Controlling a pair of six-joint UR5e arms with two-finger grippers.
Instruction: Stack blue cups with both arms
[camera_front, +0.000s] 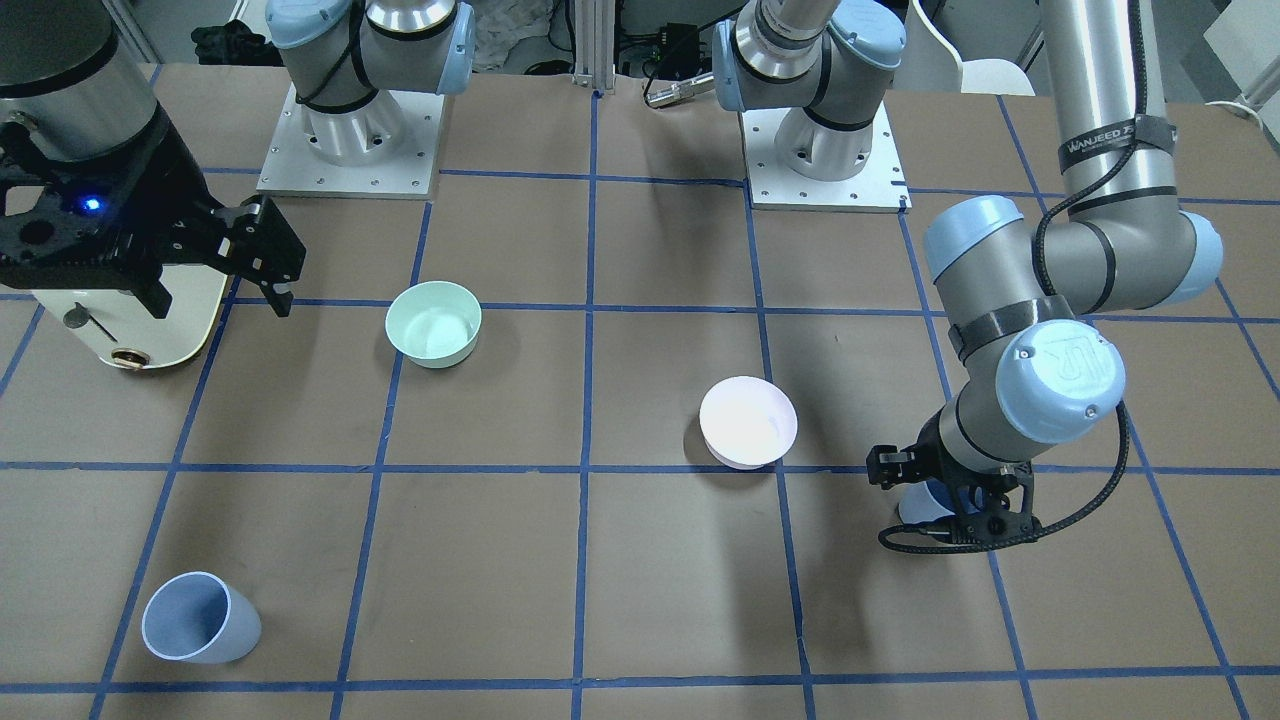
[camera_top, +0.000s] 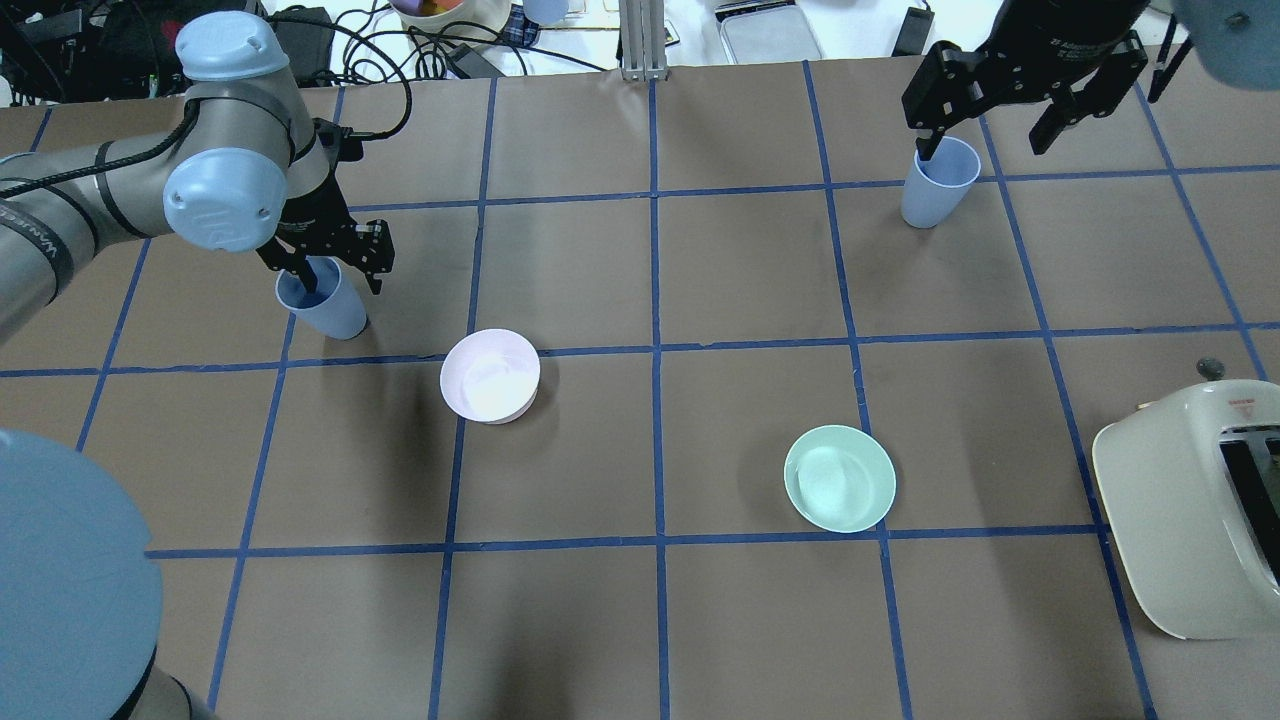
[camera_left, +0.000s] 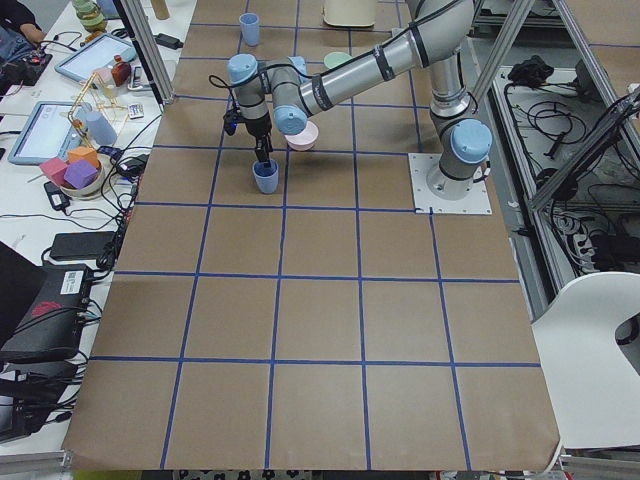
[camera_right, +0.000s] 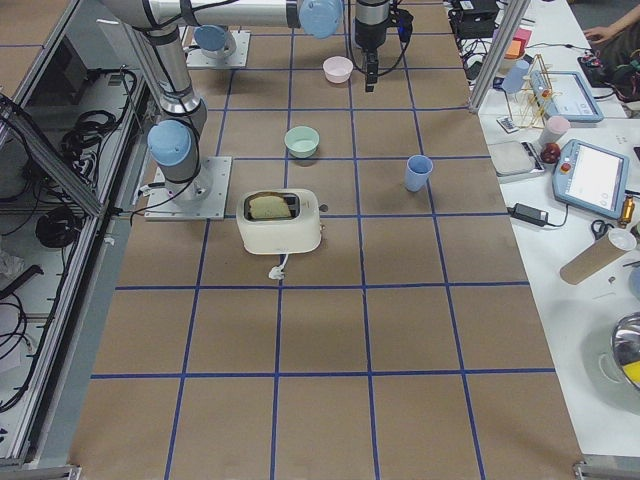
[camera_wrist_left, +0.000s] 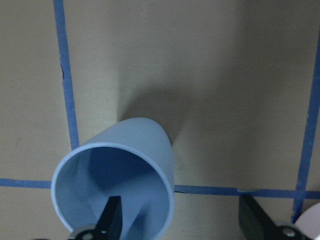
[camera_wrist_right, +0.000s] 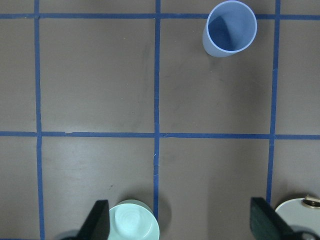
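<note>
Grasp stage of a cup-stacking job, judged from how things lie: neither of the two blue cups is lifted yet, and both stand apart on the brown, blue-gridded table (camera_top: 700, 620). The left gripper (camera_top: 340, 275) is lowered over the first blue cup (camera_wrist_left: 120, 175), its jaws spread, with one finger dipped inside the mouth and the other hanging outside, clear of the wall. Nothing is pinched yet. The likely next move is to press the jaws together on that wall and then lift the cup straight up without tipping it. The right gripper (camera_wrist_right: 181, 220) hovers high above the table with its jaws wide apart and holds nothing. The second blue cup (camera_wrist_right: 230, 27) sits well ahead of and below it, so this arm must travel forward and down before it can grip or steady anything. Both cups are pale periwinkle plastic tumblers, smooth, handleless and tapering toward the base. Each stands mouth up and looks empty. A pale pink bowl (camera_top: 490, 375) sits near the left gripper, to its side. A mint-green bowl (camera_wrist_right: 132, 222) and a cream toaster (camera_top: 1190, 510) lie beneath the right gripper.
</note>
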